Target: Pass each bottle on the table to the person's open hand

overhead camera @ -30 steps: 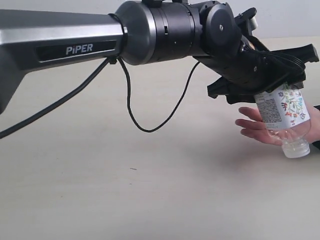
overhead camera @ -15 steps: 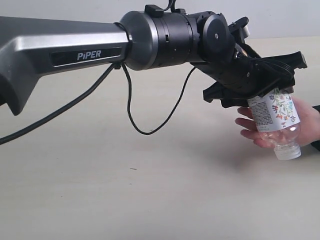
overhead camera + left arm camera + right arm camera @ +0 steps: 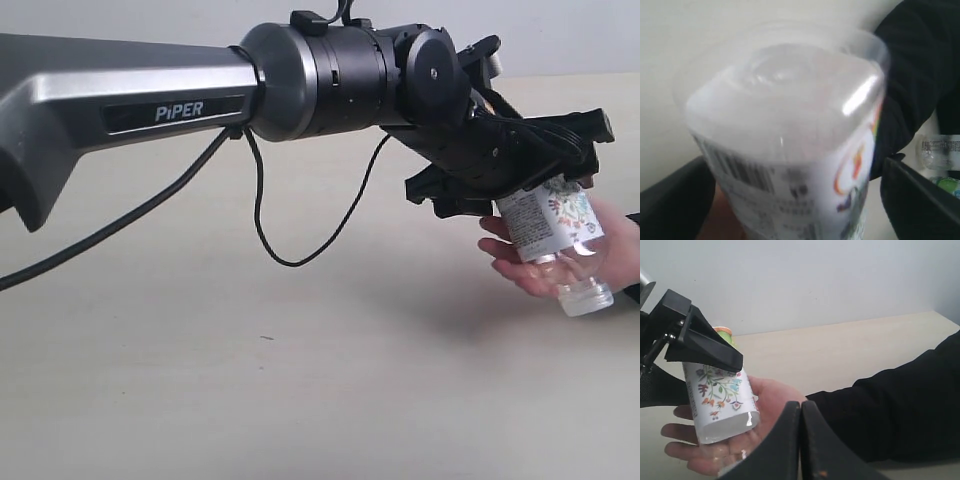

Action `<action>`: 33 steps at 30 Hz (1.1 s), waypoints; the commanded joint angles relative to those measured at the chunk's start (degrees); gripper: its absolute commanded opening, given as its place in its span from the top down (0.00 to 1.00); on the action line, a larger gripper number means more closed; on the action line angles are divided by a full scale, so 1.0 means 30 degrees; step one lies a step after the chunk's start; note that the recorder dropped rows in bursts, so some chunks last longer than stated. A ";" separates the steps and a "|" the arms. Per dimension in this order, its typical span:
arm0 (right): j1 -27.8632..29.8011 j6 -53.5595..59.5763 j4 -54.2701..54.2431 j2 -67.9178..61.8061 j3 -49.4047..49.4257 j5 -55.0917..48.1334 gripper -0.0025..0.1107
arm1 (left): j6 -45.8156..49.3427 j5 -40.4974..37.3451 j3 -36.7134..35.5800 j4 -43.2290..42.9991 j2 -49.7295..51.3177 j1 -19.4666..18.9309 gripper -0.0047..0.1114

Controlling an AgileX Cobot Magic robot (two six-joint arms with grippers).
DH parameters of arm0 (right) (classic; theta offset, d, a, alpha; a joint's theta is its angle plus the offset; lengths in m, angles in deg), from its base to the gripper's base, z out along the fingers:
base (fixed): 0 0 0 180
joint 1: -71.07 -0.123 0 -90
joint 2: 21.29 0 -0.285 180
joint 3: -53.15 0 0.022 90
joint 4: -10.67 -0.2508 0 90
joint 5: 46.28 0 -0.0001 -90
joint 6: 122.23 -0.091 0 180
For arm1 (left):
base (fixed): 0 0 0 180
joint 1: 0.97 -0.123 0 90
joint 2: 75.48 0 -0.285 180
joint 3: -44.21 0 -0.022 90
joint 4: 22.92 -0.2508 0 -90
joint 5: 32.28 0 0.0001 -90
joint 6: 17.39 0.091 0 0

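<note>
Bottle of small clear plastic with a white floral label [image 3: 550, 222] is positioned cap-down and tilted, base uppermost. Its clear lower part lies against the palm of the bare light-skinned open hand [image 3: 771, 405], which is held palm up above the pale beige table [image 3: 300, 390]. The whitish cap [image 3: 588, 297] projects just below the edge of the hand in the exterior view. A black sleeve [image 3: 900, 410] covers the forearm behind the hand.

The black left gripper [image 3: 525, 175] straddles the upper, labelled part of the bottle, one jaw on each side. The left wrist view shows the bottle base between the two jaws. The jaws stand just clear of the bottle.

The black right gripper [image 3: 801, 440] is clenched, fingers touching along their length, with nothing between them. It is near the hand and apart from the bottle.

The silver and black arm marked "PiPER" [image 3: 150, 105] reaches in from the left side of the exterior view, with a black cable [image 3: 262, 225] looping beneath it. A second, blurred bottle with a dark-printed white label [image 3: 940, 149] lies beyond the sleeve.
</note>
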 commanded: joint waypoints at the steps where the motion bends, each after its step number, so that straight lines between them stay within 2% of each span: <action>1: -0.0062 -0.0009 0.0076 0.0106 0.0084 0.0159 0.98 | 0.0099 -0.0016 0.0095 -0.0058 0.0050 0.0050 0.22; 14: -0.0062 -0.0009 0.0076 0.0106 0.0084 0.0159 0.98 | 0.0146 -0.0288 0.0095 -0.0856 -0.0992 0.0050 0.21; 19: -0.0062 -0.0009 0.0076 0.0106 0.0084 0.0159 0.98 | 0.0341 -0.1474 0.0095 -0.1599 -0.2120 0.0084 0.21; 21: -0.0062 -0.0009 0.0076 0.0106 0.0084 0.0159 0.98 | 0.1429 -0.2358 0.0095 -0.1599 -0.2621 0.0077 0.22; 23: -0.0062 -0.0009 0.0076 0.0106 0.0084 0.0159 0.98 | 0.4020 -0.3801 0.0095 -0.1576 -0.3529 0.0262 0.25; 24: -0.0062 -0.0009 0.0076 0.0106 0.0084 0.0159 0.98 | 0.6034 -0.4941 0.0095 -0.1772 -0.4201 0.0406 0.34; 25: -0.0062 -0.0009 0.0076 0.0106 0.0084 0.0159 0.98 | 0.6723 -0.5706 0.0095 -0.2041 -0.4521 0.0534 0.41; 26: -0.0062 -0.0009 0.0076 0.0106 0.0084 0.0159 0.98 | 0.6899 -0.6822 0.0095 -0.2728 -0.5022 0.0817 0.59; 27: -0.0062 -0.0009 0.0076 0.0106 0.0084 0.0159 0.98 | 0.6899 -0.7322 0.0095 -0.3123 -0.5262 0.0925 0.71; 28: -0.0062 -0.0009 0.0076 0.0106 0.0084 0.0159 0.98 | 0.6899 -0.7967 0.0056 -0.3626 -0.5707 0.1115 0.95; 29: -0.0062 -0.0009 0.0076 0.0106 0.0084 0.0159 0.98 | 0.6998 -0.8096 -0.0142 -0.3840 -0.6000 0.1220 0.94; 31: -0.0062 -0.0009 0.0076 0.0106 0.0084 0.0159 0.98 | 0.6998 -0.6645 -0.1893 -0.4906 -0.7519 0.1601 0.95; 33: -0.0062 -0.0009 0.0076 0.0106 0.0084 0.0159 0.98 | 0.6963 -0.3341 -0.5295 -0.5515 -0.9852 0.1640 0.95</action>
